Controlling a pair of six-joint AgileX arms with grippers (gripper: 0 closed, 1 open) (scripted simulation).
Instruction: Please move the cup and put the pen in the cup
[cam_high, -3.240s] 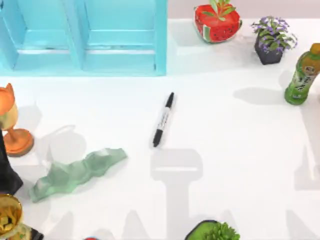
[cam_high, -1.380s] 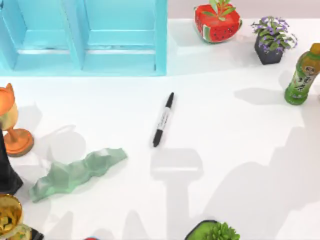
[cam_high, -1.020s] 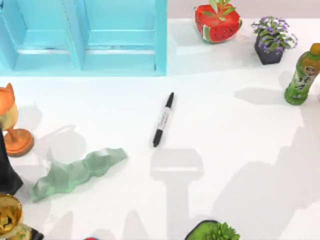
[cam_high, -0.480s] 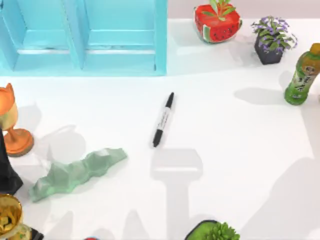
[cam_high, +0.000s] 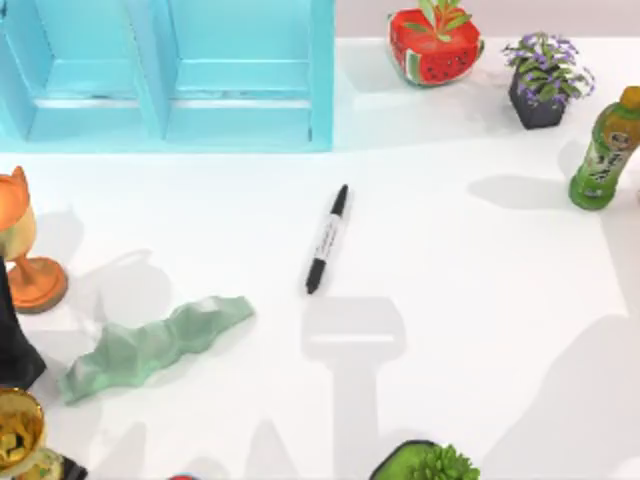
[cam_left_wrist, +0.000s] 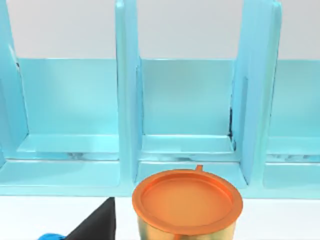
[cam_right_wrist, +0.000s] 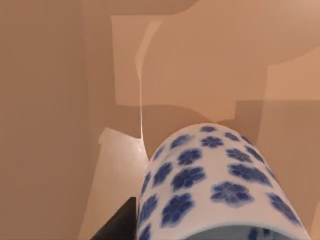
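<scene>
One cup (cam_right_wrist: 215, 185) sits close under the right end effector, grip state unclear

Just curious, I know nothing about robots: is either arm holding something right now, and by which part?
It cannot be told. The cup sits close before the right wrist camera, but no grip shows. The pen lies free on the table.

White desk (cam_high: 470, 300) carried the pen (cam_high: 327, 239) mid-desk, crumpled green cloth (cam_high: 155, 345) and orange goblet (cam_high: 25, 245) left, turquoise shelf unit (cam_high: 165, 70) behind, green bottle (cam_high: 606, 150) right.
</scene>
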